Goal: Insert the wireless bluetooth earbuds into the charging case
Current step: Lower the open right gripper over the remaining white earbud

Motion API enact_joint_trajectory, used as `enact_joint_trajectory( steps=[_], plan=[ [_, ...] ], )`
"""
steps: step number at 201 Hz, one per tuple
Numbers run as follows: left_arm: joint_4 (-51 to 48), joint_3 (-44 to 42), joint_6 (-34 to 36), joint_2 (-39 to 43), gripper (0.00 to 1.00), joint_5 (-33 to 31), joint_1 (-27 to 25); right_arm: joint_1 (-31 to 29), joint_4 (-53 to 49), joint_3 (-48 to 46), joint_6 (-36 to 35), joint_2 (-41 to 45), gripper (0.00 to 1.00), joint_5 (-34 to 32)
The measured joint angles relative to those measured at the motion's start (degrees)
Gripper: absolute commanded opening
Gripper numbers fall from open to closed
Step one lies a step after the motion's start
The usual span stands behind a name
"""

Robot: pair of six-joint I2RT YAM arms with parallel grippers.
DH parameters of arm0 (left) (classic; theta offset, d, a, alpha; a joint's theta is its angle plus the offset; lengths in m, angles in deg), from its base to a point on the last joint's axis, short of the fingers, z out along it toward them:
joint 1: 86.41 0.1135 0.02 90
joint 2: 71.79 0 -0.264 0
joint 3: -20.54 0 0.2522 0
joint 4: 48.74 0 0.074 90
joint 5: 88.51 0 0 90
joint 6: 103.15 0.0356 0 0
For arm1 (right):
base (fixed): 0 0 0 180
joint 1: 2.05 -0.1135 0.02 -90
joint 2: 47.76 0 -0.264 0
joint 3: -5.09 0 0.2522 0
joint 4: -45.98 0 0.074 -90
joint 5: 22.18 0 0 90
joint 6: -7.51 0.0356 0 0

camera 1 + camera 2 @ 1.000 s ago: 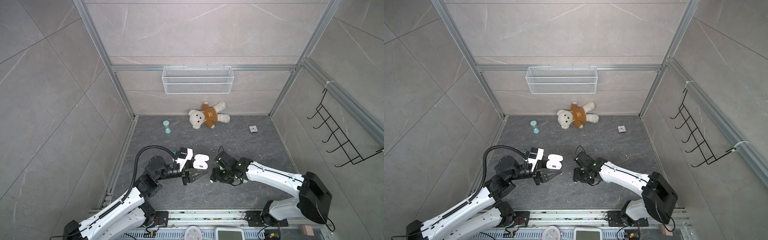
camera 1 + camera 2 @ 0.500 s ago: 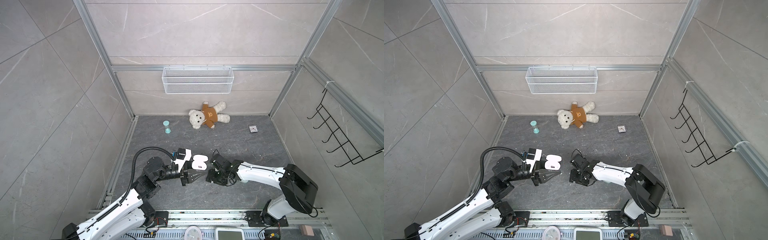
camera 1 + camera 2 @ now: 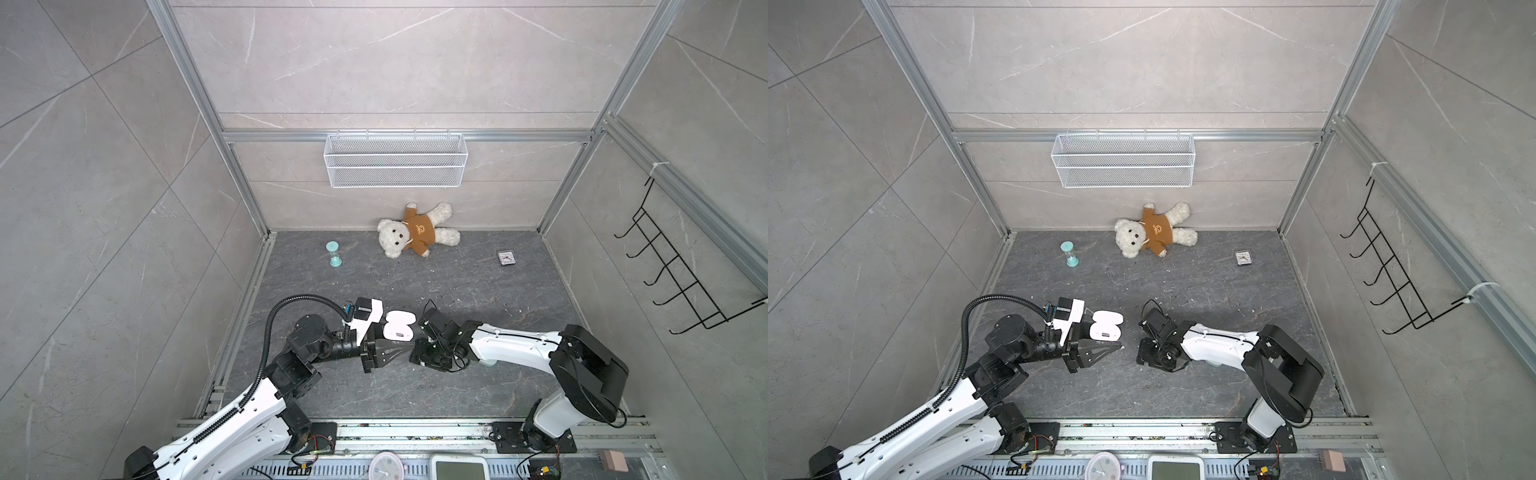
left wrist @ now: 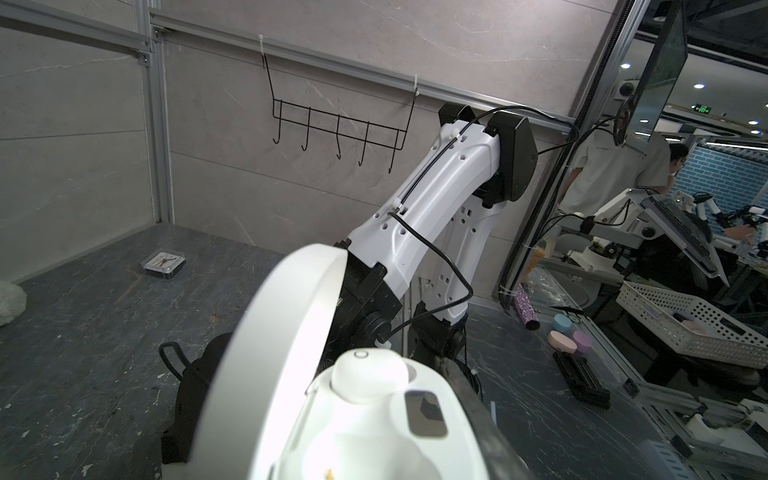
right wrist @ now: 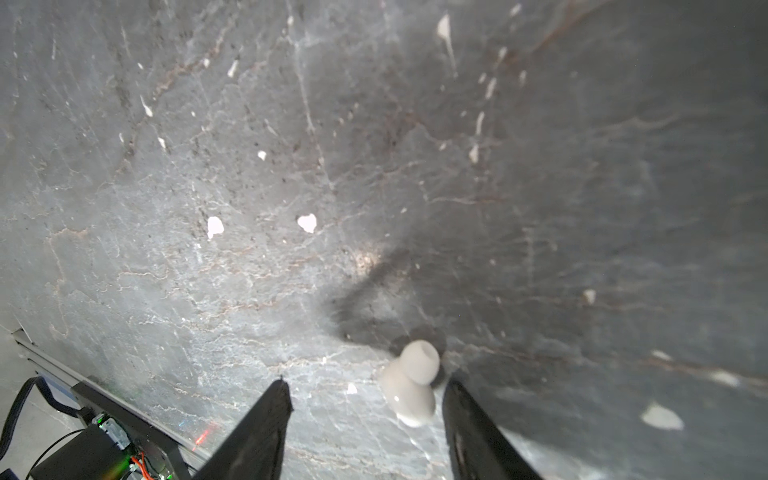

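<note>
A smooth, glossy white plastic charging case [image 4: 374, 449] with rounded corners is held by the left gripper [image 3: 394, 338]. Its black fingers [image 4: 471, 399] are closed tightly on the body of the case, and the curved lid [image 4: 282, 353] stands open. In the left wrist view a small rounded white plastic earbud [image 4: 369, 376] is seen seated in one pocket of the case, with a dark rectangular patch [image 4: 424, 415] beside it. In both top views the case is near the front middle of the dark grey, stone-textured table [image 5: 374, 166], close to the right gripper [image 5: 366, 384]. The matte black, wedge-shaped fingers [image 5: 266, 424] of the right gripper are spread apart and pointed down at the table. A second earbud [image 5: 411, 382], pale and mushroom-shaped, lies on the table between them, just beside one finger; whether it is touched cannot be told. White crumbs [image 5: 307, 222] are scattered over the veined surface.
</note>
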Motion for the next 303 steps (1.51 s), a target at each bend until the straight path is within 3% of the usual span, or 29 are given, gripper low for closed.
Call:
enact_joint_trajectory(
  steps=[209,303],
  plan=[
    [0.0,-0.6,0.0,0.5,0.18,-1.2,0.0,-0.5,2.4,6.7,0.3,-3.5,0.61,2.7],
    [0.0,-0.6,0.0,0.5,0.18,-1.3,0.0,-0.8,-6.5,9.1,-1.5,-4.0,0.71,-1.7]
  ],
)
